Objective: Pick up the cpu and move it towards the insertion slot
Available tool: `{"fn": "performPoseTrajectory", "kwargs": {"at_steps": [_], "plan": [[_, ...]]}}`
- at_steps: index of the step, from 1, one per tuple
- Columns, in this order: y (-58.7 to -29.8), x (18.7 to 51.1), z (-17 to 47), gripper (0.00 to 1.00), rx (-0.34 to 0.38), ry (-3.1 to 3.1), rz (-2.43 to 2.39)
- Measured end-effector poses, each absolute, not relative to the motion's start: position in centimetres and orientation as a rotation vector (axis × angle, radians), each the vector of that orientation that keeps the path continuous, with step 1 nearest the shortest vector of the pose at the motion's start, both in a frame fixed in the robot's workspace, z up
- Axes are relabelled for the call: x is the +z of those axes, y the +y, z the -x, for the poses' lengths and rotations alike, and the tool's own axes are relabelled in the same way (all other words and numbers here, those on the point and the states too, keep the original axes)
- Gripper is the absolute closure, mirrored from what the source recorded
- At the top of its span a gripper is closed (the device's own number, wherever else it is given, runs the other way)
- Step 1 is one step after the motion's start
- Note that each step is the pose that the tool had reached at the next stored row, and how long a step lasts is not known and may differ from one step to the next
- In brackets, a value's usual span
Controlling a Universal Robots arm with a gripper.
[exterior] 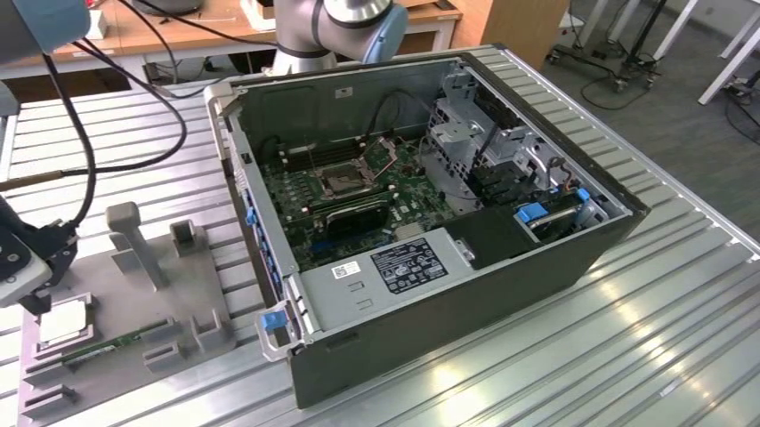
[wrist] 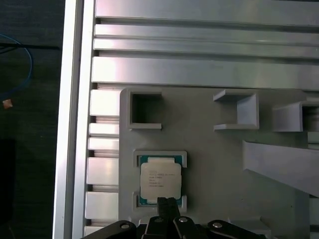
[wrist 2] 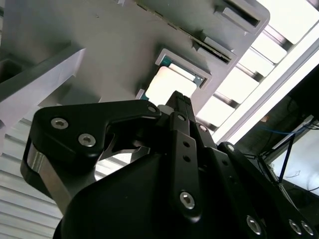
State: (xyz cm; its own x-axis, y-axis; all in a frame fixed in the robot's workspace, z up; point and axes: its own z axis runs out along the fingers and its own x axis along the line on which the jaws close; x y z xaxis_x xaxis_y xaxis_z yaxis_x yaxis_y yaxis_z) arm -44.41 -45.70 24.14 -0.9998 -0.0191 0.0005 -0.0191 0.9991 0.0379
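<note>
I see the gripper (wrist: 167,203), fingers together, poised at the edge of the cpu (wrist: 160,179), which lies in the grey fixture (wrist: 224,149). The small print on its face is unreadable.

Bright overhead light, glare streaks on the ribbed table (exterior: 535,356), cpu (wrist 2: 167,85) face blown white, soft shadows

Gripper (wrist: 167,203) low at the exterior view's left, pointing down w/ jaws together
</note>
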Motion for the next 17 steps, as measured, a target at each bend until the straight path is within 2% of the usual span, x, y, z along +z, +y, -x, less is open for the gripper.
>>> {"fn": "performPoseTrajectory", "kwargs": {"at_steps": [17], "plan": [[-45.70, 23.05, 44.46, 0.89, -0.059, -3.140, -0.030]]}}
